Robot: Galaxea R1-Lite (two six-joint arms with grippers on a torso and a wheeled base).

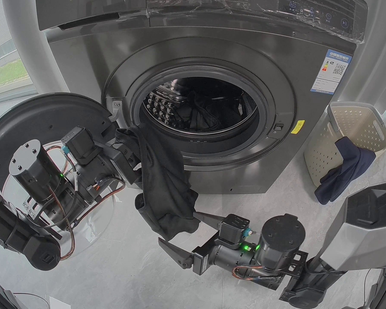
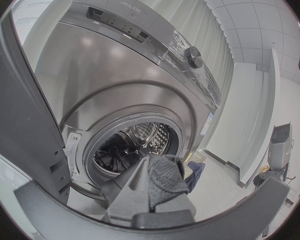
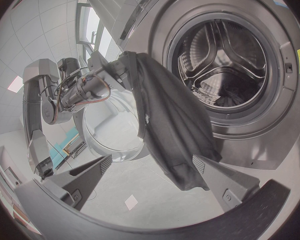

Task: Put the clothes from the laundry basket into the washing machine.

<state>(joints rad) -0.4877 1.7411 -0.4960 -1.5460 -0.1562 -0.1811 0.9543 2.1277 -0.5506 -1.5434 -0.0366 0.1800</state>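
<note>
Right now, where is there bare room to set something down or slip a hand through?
Bare floor lies between the open door and the right pincer, and between the washing machine and the laundry basket. The drum mouth is open above the clothes inside. It's crowded by the hinge, where the left pincer holds the dark garment.

Black garment (image 1: 165, 181), dark grey washing machine (image 1: 94, 52), beige perforated laundry basket (image 1: 361, 127), navy cloth (image 1: 343, 170).

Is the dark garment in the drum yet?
Out: the dark grey cloth garment hangs from the left tool, outside the open grey metal washing machine.
</note>
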